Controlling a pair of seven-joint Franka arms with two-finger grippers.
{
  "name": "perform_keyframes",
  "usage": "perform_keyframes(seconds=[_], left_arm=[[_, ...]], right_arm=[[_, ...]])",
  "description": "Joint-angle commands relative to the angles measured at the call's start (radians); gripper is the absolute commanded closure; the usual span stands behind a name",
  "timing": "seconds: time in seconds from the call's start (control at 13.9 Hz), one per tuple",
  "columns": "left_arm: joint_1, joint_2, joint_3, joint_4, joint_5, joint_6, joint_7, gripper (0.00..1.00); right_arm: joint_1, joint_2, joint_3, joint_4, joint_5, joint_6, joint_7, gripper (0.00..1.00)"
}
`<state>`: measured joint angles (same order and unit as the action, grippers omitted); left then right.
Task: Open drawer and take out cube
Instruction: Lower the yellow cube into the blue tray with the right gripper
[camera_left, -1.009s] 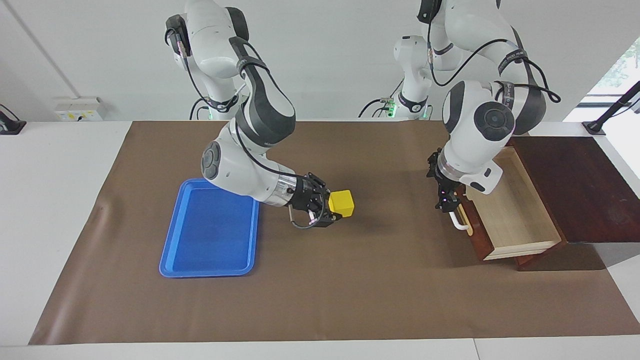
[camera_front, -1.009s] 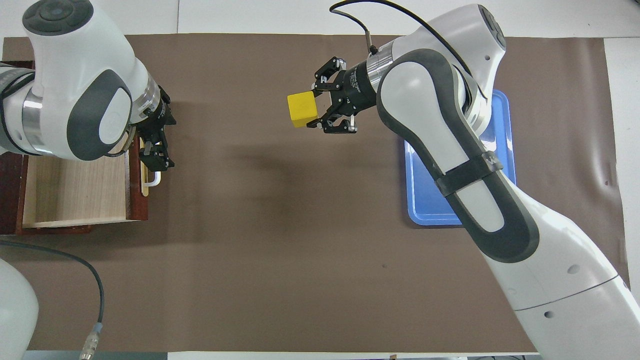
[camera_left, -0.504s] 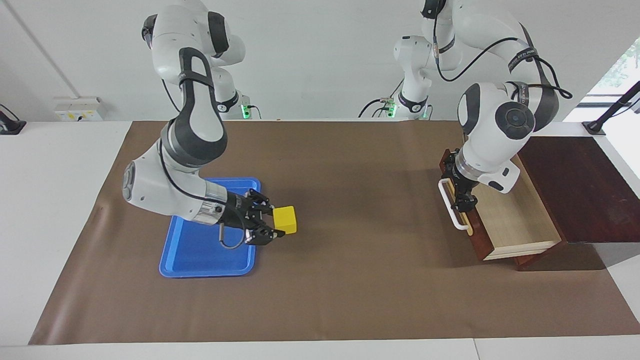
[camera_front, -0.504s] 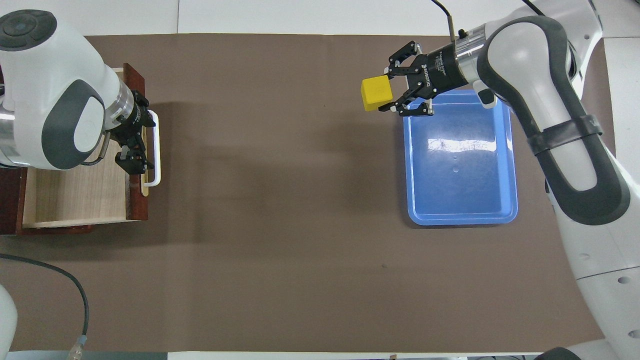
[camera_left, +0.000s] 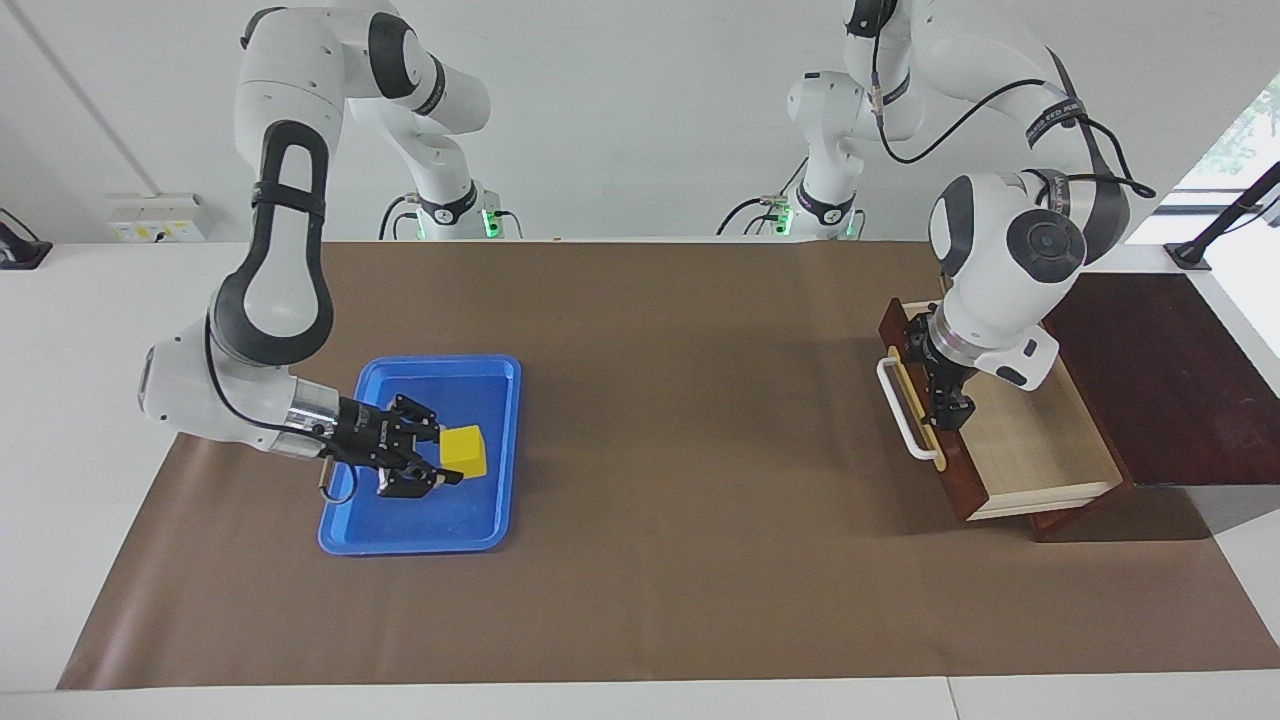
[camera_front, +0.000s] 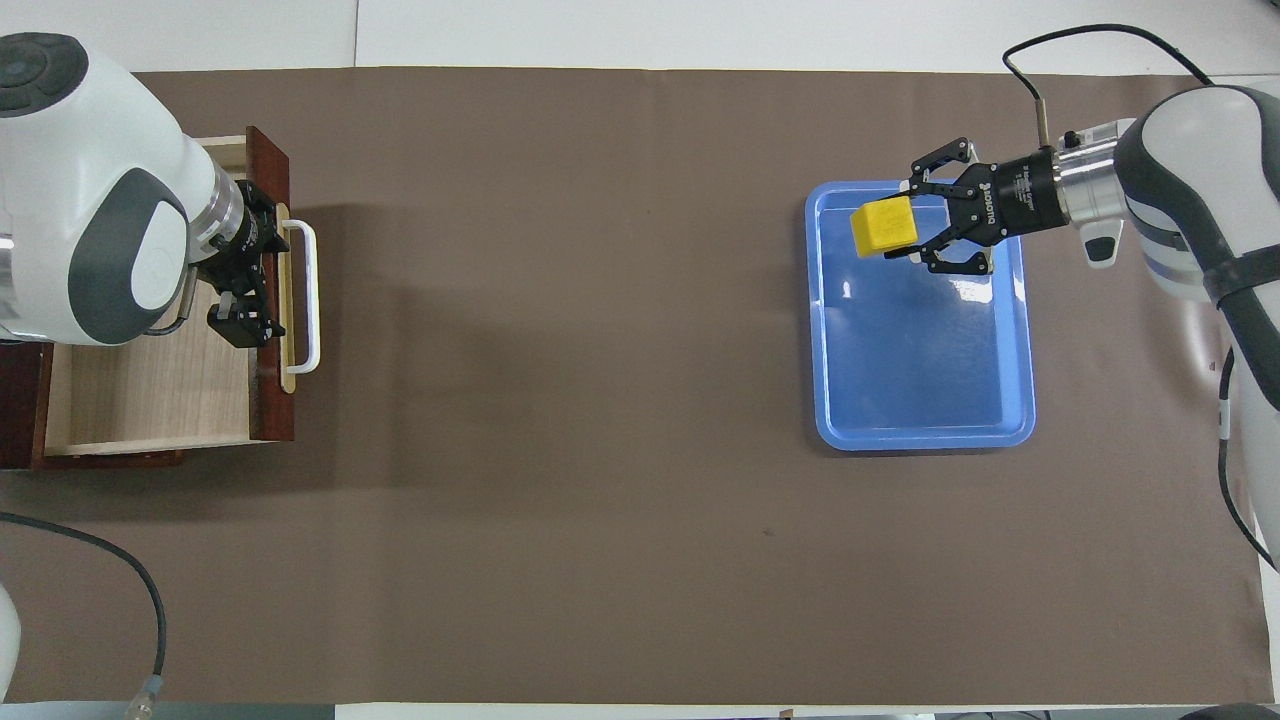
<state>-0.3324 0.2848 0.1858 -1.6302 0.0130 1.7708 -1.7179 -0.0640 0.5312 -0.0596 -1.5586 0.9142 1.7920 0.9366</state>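
Observation:
The yellow cube (camera_left: 464, 450) (camera_front: 884, 226) hangs low over the blue tray, with my right gripper (camera_left: 450, 462) (camera_front: 902, 233) shut on it; the fingers slant down. At the left arm's end of the table the dark wooden drawer (camera_left: 1035, 455) (camera_front: 150, 385) stands pulled out, and the part of its pale interior that shows is bare. Its white bar handle (camera_left: 905, 412) (camera_front: 313, 295) is free. My left gripper (camera_left: 948, 412) (camera_front: 242, 318) points down over the drawer just inside its front panel, open and holding nothing.
The blue tray (camera_left: 440, 520) (camera_front: 925, 385) lies on the brown mat toward the right arm's end. The dark cabinet top (camera_left: 1160, 370) that the drawer slides from fills the corner at the left arm's end. White table borders the mat.
My right arm has carried the cube from mid-table toward its own end, and the cube is now over the tray. My left gripper has moved off the handle to over the drawer's front.

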Motion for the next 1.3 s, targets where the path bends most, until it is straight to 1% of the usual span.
perform_keyframes(seconds=[0.0, 0.29, 0.36, 0.5, 0.79, 1.01, 1.22], left_arm=[[0.013, -0.033, 0.038, -0.045, 0.022, 0.035, 0.064, 0.00], [0.015, -0.029, 0.081, -0.033, 0.022, 0.033, 0.125, 0.00], [0.019, -0.027, 0.096, -0.031, 0.022, 0.035, 0.148, 0.00], [0.033, -0.026, 0.124, -0.031, 0.021, 0.045, 0.199, 0.00], [0.046, -0.022, 0.178, -0.033, 0.021, 0.076, 0.286, 0.00], [0.059, -0.016, 0.208, -0.037, 0.021, 0.101, 0.345, 0.00], [0.061, -0.015, 0.224, -0.037, 0.021, 0.114, 0.353, 0.00]], right_arm=[[-0.063, -0.062, 0.011, -0.135, 0.041, 0.035, -0.094, 1.00], [-0.112, -0.069, 0.009, -0.204, 0.041, 0.085, -0.111, 1.00], [-0.112, -0.072, 0.011, -0.231, 0.041, 0.122, -0.122, 1.00], [-0.100, -0.074, 0.011, -0.248, 0.043, 0.155, -0.124, 1.00], [-0.094, -0.036, 0.011, -0.250, 0.063, 0.164, -0.208, 1.00], [-0.077, -0.039, 0.009, -0.278, 0.060, 0.159, -0.231, 1.00], [-0.073, -0.043, 0.009, -0.305, 0.060, 0.176, -0.240, 1.00]])
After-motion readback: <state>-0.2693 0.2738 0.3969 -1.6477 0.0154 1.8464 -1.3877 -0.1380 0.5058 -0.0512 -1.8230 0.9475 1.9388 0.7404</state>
